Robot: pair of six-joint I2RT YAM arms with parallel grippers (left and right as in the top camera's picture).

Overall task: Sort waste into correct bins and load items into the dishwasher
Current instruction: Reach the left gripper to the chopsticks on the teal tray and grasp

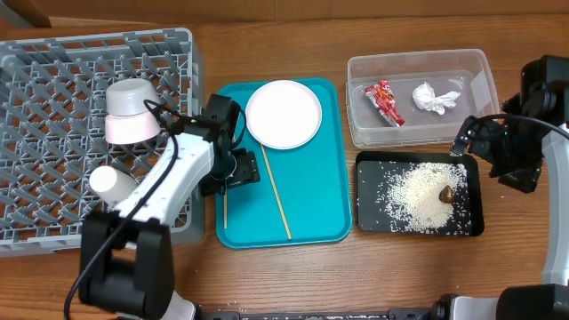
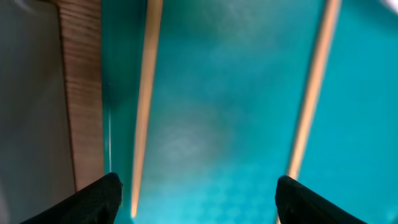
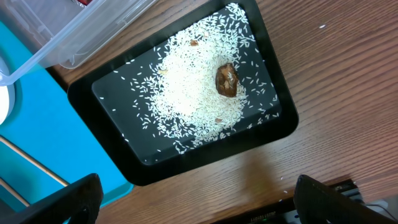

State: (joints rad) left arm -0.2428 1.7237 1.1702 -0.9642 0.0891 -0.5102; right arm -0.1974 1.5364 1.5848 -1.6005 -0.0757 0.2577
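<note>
My left gripper (image 1: 238,169) is open and empty, low over the left side of the teal tray (image 1: 324,178). Two wooden chopsticks (image 1: 276,191) lie on that tray; in the left wrist view one chopstick (image 2: 144,106) and the other (image 2: 311,93) run between my open fingers (image 2: 198,202). A white plate (image 1: 283,114) sits at the tray's far end. My right gripper (image 1: 514,171) is open and empty, right of the black tray (image 1: 366,191) holding rice (image 3: 186,93) and a brown lump (image 3: 226,79). Its fingers (image 3: 199,205) hang over bare wood.
The grey dish rack (image 1: 53,80) at the left holds a grey-green bowl (image 1: 132,96) stacked on a pink bowl (image 1: 133,130), and a white cup (image 1: 111,182). The clear tub (image 1: 471,62) holds the red wrapper (image 1: 384,100) and the white tissue (image 1: 436,98).
</note>
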